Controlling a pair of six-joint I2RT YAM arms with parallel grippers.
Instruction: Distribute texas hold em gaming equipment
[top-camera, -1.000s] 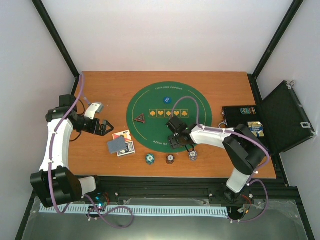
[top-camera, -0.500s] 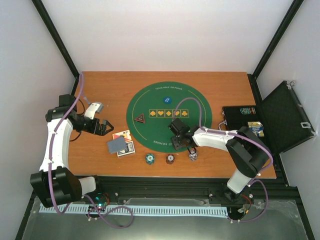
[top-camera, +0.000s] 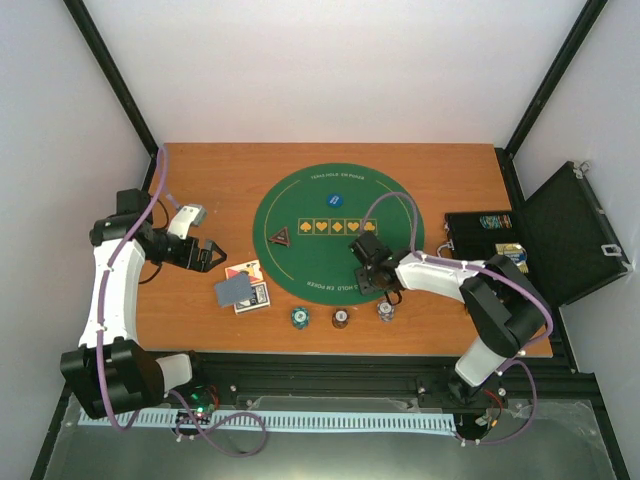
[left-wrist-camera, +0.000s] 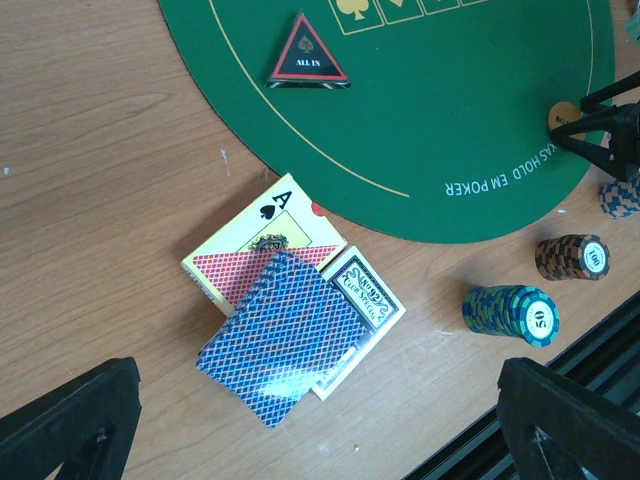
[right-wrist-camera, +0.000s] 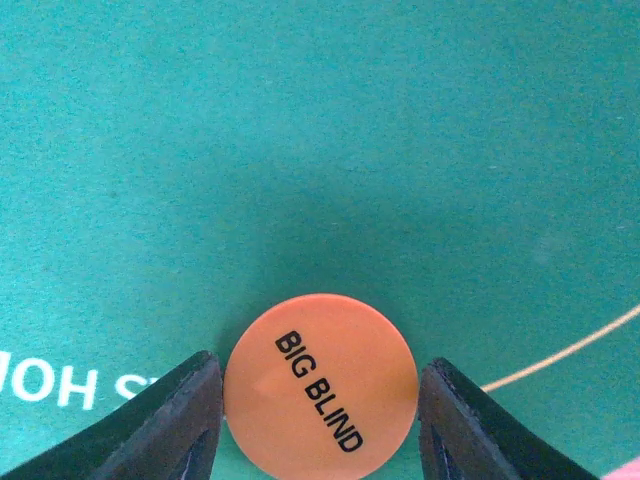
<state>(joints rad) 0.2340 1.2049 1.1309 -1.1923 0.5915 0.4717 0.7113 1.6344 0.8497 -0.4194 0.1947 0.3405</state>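
Note:
An orange disc (right-wrist-camera: 320, 385) marked BIG BLIND lies flat on the green mat (right-wrist-camera: 300, 120) between the fingers of my right gripper (right-wrist-camera: 318, 400). The jaws are open: the left finger touches the disc's rim and the right finger stands a sliver off it. From above, that gripper (top-camera: 372, 280) sits at the mat's near right edge. My left gripper (left-wrist-camera: 315, 390) hovers wide open over a blue-backed deck (left-wrist-camera: 280, 335) that rests on a card box (left-wrist-camera: 365, 290) and a red ace box (left-wrist-camera: 265, 235). Teal (left-wrist-camera: 510, 313), brown (left-wrist-camera: 572, 257) and grey-white (top-camera: 386, 310) chip stacks stand off the mat's near edge.
A black-red triangular ALL IN marker (left-wrist-camera: 308, 60) and a blue disc (top-camera: 335, 200) lie on the mat (top-camera: 300, 260). An open black case (top-camera: 560, 235) holding more chips and cards sits at the table's right edge. The black rail (top-camera: 330, 365) runs along the near edge.
My right gripper has slid right along the mat's near edge, and its jaws have narrowed around the orange disc. The left arm has stayed still.

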